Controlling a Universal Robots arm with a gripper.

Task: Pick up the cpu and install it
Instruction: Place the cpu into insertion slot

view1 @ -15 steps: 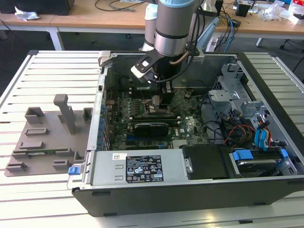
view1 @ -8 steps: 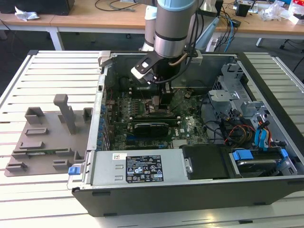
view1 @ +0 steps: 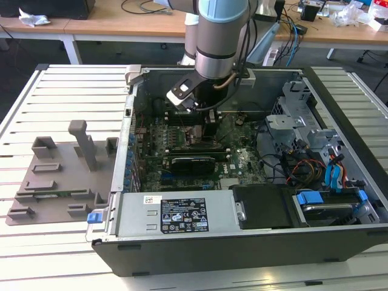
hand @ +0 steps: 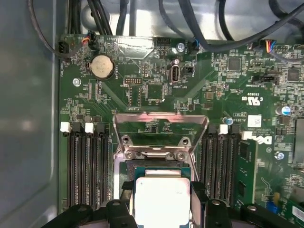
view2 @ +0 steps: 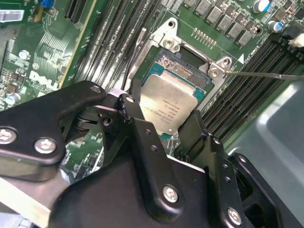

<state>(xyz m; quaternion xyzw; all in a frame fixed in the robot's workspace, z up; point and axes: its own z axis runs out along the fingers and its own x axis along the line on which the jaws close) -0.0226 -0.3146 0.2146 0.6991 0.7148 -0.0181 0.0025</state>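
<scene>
Silvery metal tops the cpu [view2: 168, 107], pinched at two edges by my gripper [view2: 162, 119], low over the open socket frame [hand: 154, 152] on the motherboard [hand: 142, 90]. Pickup looks done. I can't tell if it's seated, and the frame isn't yet closed.

- Black-and-white rectangular label [view1: 183, 216] on the grey metal box [view1: 134, 213]: fine print and symbols, too small to read.
- Silvery square cpu [view2: 171, 107]: faint etched lines, illegible.
- Green circuit board [hand: 213, 95]: white lettering and a small white sticker [hand: 254, 120], unreadable.
</scene>
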